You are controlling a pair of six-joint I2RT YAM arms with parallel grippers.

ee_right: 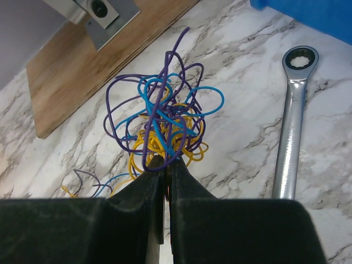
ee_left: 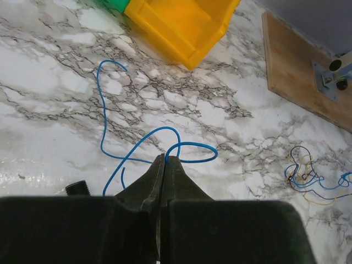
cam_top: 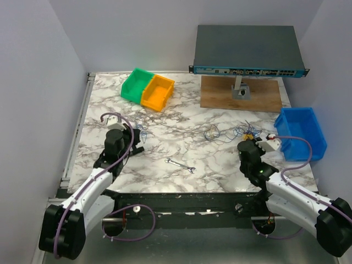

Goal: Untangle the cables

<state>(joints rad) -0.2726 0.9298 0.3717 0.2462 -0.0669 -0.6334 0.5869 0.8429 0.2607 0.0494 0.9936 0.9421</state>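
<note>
The left arm [cam_top: 91, 190] stretches forward, its left gripper [ee_left: 165, 159] pinched tight on a blue cable [ee_left: 103, 115]. The right arm [cam_top: 291, 192] angles inward and forward. Its right gripper [ee_right: 165, 160] is closed on the cable clump [ee_right: 165, 118].

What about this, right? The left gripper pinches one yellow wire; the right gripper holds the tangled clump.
No: the wire in the left gripper is blue, not yellow, per the left wrist view. The right gripper does hold the clump.

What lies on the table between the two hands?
In the top view, a small loose bundle of thin cables lies between the left hand and the right hand. A silver wrench lies slightly to the near side.
</note>
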